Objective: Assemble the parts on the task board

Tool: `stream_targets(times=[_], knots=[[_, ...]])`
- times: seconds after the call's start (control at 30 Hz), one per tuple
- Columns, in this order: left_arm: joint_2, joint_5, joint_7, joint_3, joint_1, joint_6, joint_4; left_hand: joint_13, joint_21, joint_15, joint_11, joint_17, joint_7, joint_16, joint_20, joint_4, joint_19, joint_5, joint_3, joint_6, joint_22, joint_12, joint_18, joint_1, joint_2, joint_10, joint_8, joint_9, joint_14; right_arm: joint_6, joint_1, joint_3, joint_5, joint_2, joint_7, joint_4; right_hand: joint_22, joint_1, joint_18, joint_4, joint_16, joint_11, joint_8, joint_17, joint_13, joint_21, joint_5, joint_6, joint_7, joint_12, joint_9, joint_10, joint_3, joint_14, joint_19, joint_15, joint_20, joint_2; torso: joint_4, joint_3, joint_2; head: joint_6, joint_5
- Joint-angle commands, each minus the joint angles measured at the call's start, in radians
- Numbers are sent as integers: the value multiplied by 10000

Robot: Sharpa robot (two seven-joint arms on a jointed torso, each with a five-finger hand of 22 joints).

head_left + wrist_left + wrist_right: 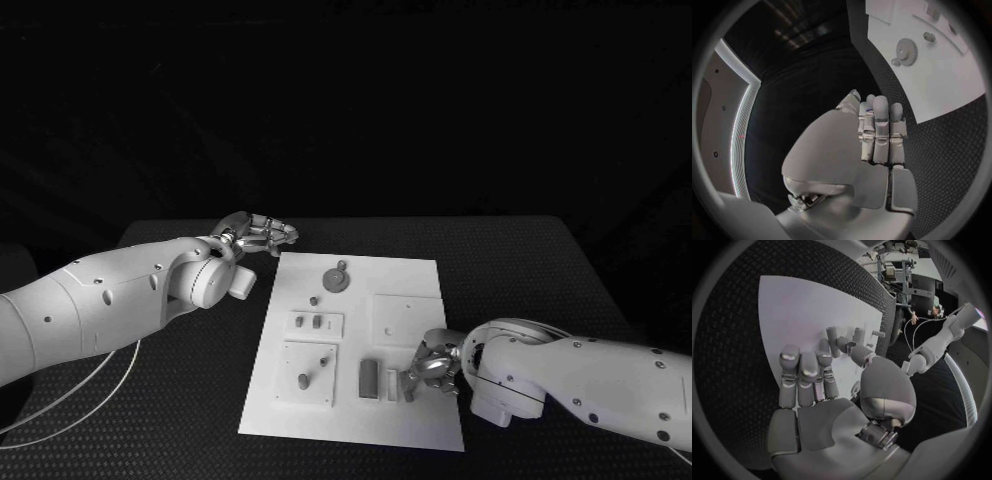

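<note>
The white task board (378, 300) lies in the middle of the black table. On it are a grey gear (338, 278), small pegs (309, 322) on a raised square, and upright grey blocks (369, 380) near the front edge. My right hand (433, 368) hovers over the board's near right part, just beside those blocks. Its fingers (807, 372) curl over the board and hold a small grey block against the thumb, which reaches toward the upright pieces (833, 335). My left hand (257, 235) is off the board's far left corner with straight fingers (879, 130) and an empty palm; the gear (907, 50) lies to its right.
Another raised square (407, 318) sits on the board's right half, and a third one (309, 372) with a peg is at the near left. Black table surface (505, 260) surrounds the board. A cable (72, 395) hangs under my left arm.
</note>
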Motion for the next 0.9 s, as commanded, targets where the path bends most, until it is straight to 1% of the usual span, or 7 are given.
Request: stream_targets(times=[0.03,0.3,0.47,0.73,0.9], knots=[[13,-82,47,7,7,173,30,-11,-37,-1,16,10,42,-17,-530,12,28,49,57,-17,10,-51,-152,-51,-12,20,-53,-12,22,-407,-14,-4,501,58,55,-36,-18,10,404,21,17,-21,47,-9,16,18,3,54,1,-49,5,38,-67,2,30,-37,-32,-123,6,-2,-3,-1,-6],[20,-86,30,7,7,177,33,-12,-39,-1,17,10,42,-17,-528,14,27,63,57,-17,14,-52,-152,-51,-15,20,-53,-12,21,-228,-16,-4,660,184,64,-137,-31,-30,404,70,2,-22,40,-18,23,6,-49,48,1,-54,-5,24,-95,-8,30,-45,-41,-119,4,1,4,45,-4],[20,-91,26,7,7,180,34,-12,-39,0,17,10,43,-17,-527,15,26,68,56,-18,17,-53,-152,-53,-18,20,-54,-12,20,-259,-17,-4,697,249,131,-121,-37,-62,404,91,-28,-21,32,-39,28,-2,-83,38,3,-58,-12,10,-120,-27,26,-48,-45,-135,1,3,-2,34,5],[17,-92,19,7,7,193,39,-13,-41,1,18,11,44,-17,-525,17,26,74,55,-20,20,-55,-152,-57,-21,19,-54,-12,19,-151,-24,-4,758,328,205,-88,-45,-90,404,109,-37,-20,27,-42,35,-9,-141,30,4,-60,-20,-2,-156,-34,23,-53,-52,-160,0,0,-1,29,6],[2,-92,13,7,7,189,43,-13,-41,1,19,11,44,-16,-525,17,25,77,55,-20,23,-56,-152,-58,-21,19,-54,-12,18,-172,-31,-4,760,328,221,-97,-46,-97,404,111,-40,-20,25,-45,38,-10,-156,28,5,-59,-21,-4,-170,-36,23,-54,-54,-161,0,0,2,4,24]])
